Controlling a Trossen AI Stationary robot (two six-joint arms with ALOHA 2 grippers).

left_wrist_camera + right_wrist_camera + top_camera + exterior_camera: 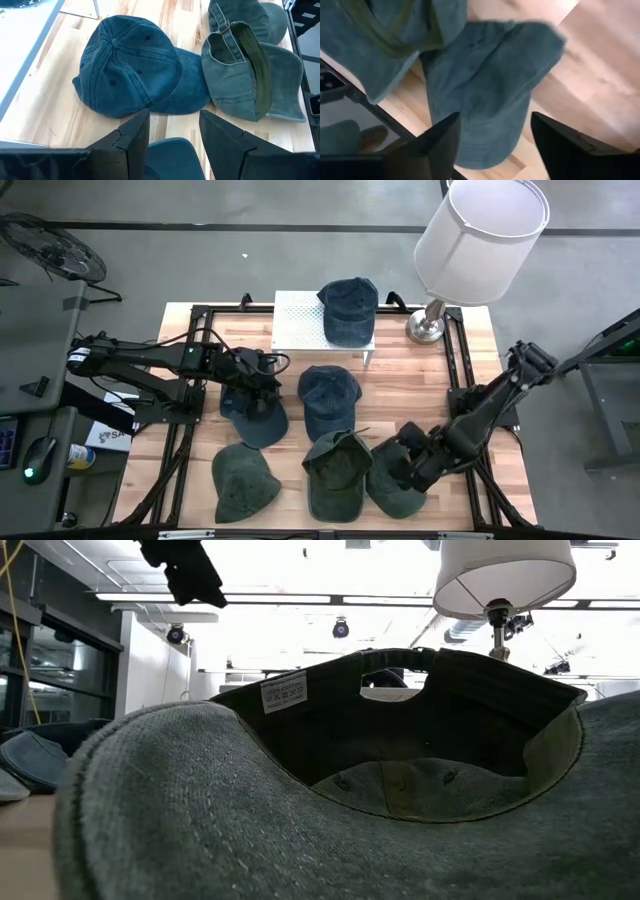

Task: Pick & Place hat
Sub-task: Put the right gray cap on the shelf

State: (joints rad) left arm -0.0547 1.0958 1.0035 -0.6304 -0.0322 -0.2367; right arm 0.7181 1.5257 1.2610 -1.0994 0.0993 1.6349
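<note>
Six hats (329, 400) total here: three blue, three green. Also one lamp (470, 245) and one white rack (300, 321).

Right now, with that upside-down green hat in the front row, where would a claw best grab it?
Likely the raised back rim of the upturned green hat, coming straight down from above. It lies opening-up, so that edge stands free for fingers to pinch either side, while the crown rests flat on the table.

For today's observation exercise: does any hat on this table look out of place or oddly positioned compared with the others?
Yes. One green cap near the front middle of the table lies upside down, its inside and strap showing, while the other caps sit crown up. One blue cap sits apart on the white rack at the back.
</note>
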